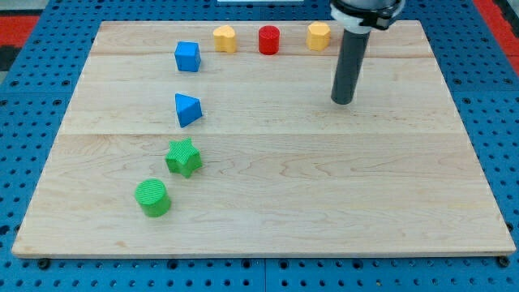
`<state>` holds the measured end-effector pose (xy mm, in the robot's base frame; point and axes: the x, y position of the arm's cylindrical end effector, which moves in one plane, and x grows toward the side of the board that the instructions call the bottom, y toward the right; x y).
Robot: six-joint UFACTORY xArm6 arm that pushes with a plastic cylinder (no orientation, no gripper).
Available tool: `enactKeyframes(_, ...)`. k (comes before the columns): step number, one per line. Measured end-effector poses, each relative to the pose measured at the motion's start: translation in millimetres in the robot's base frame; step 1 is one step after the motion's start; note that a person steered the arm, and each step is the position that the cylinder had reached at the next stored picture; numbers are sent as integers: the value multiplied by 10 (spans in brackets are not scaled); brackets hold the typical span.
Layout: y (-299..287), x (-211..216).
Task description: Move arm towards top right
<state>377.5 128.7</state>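
Note:
My tip (343,100) rests on the wooden board (324,195) in the upper right part of the view. It stands below and a little right of a yellow block (319,36) near the view's top, apart from it. A red cylinder (269,40) and a second yellow block (225,38) sit left of that along the top. A blue cube (187,57) and a blue triangular block (187,109) lie further left. A green star (184,157) and a green cylinder (152,198) sit at the lower left.
The board lies on a blue perforated table (32,97). A red patch (496,16) shows at the view's top right corner, off the board.

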Motion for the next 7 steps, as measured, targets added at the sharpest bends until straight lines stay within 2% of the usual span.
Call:
enactKeyframes(5,108,-7)
enactKeyframes(6,355,-110)
enactKeyframes(7,684,-393)
